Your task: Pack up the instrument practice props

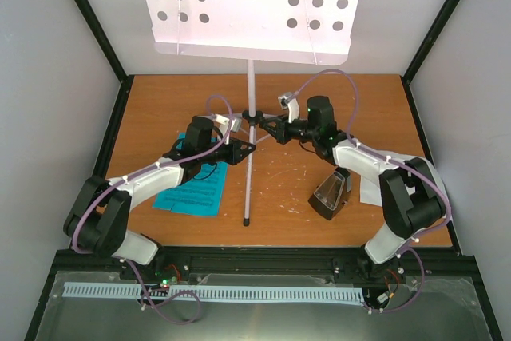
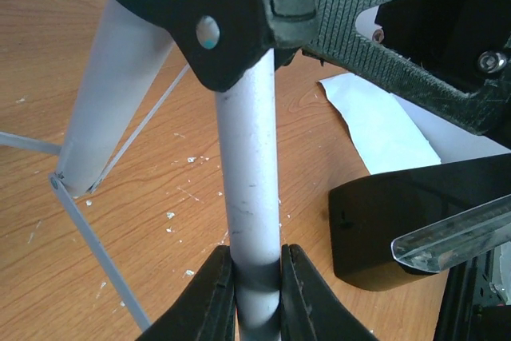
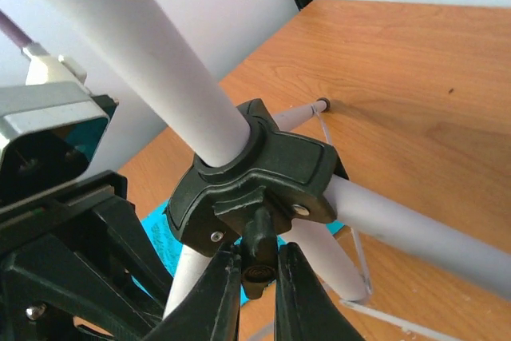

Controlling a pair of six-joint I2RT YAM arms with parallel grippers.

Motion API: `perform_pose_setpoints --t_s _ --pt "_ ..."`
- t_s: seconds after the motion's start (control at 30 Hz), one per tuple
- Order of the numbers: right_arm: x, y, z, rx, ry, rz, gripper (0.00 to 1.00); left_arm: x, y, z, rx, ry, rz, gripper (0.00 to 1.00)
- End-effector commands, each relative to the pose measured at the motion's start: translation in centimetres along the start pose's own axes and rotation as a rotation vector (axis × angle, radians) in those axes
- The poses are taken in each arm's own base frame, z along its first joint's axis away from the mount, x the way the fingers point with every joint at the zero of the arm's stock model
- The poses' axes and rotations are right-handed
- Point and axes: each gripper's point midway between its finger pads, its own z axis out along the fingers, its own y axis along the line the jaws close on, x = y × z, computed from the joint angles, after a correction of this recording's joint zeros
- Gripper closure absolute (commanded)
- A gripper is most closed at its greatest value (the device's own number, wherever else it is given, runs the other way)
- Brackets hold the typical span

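The silver tripod music stand (image 1: 251, 89) stands mid-table, its perforated tray (image 1: 251, 5) high at the back. My left gripper (image 1: 244, 150) is shut on one silver leg (image 2: 251, 189) just below the black hub (image 2: 231, 21). My right gripper (image 1: 269, 128) is shut on the small black knob (image 3: 259, 249) under the hub (image 3: 263, 173). The black metronome (image 1: 330, 194) with its clear cover stands right of the stand and also shows in the left wrist view (image 2: 399, 229). A blue music sheet (image 1: 192, 194) lies under the left arm. A white sheet (image 1: 372, 188) lies under the right arm.
Grey walls with black frame posts close in the wooden table (image 1: 279, 181) on three sides. The stand's front leg reaches down to near the front edge (image 1: 247, 218). Thin wire braces (image 2: 88, 237) link the legs.
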Motion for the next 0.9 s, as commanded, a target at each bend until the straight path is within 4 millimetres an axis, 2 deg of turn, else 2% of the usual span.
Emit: perform_pose_setpoints --t_s 0.0,0.1,0.27,0.47,0.57,0.6,0.67,0.77,0.87 --pt "-0.2 1.5 0.5 -0.054 0.019 -0.166 0.97 -0.6 -0.4 -0.6 -0.015 -0.027 0.062 0.97" --pt "0.2 2.0 0.8 -0.003 0.059 -0.35 0.97 -0.5 -0.8 -0.8 -0.004 -0.009 0.064 0.99" --pt "1.4 1.6 1.2 0.188 0.146 -0.758 0.97 -0.3 -1.4 -1.2 0.016 0.013 0.054 1.0" --pt "0.3 0.4 0.2 0.428 0.159 -1.117 0.97 -0.8 -2.1 -1.4 0.043 0.0 0.055 1.0" --pt "-1.1 0.7 -0.2 0.509 0.117 -1.194 0.95 -0.9 -1.9 -0.9 0.043 0.008 0.049 1.0" --pt "-1.7 1.2 -0.4 0.509 0.081 -1.172 0.88 -0.9 -1.8 -0.8 0.045 0.009 0.05 1.0" --pt "-2.8 2.6 -1.1 0.489 -0.001 -1.105 0.69 -0.9 -1.8 -0.6 0.046 0.011 0.049 1.0" --pt "-3.5 4.9 -2.4 0.414 -0.112 -0.954 0.43 -0.9 -1.7 -0.5 0.043 0.014 0.052 1.0" --pt "-3.5 6.6 -3.8 0.34 -0.179 -0.749 0.26 -1.0 -1.5 -0.5 0.032 0.011 0.059 1.0"
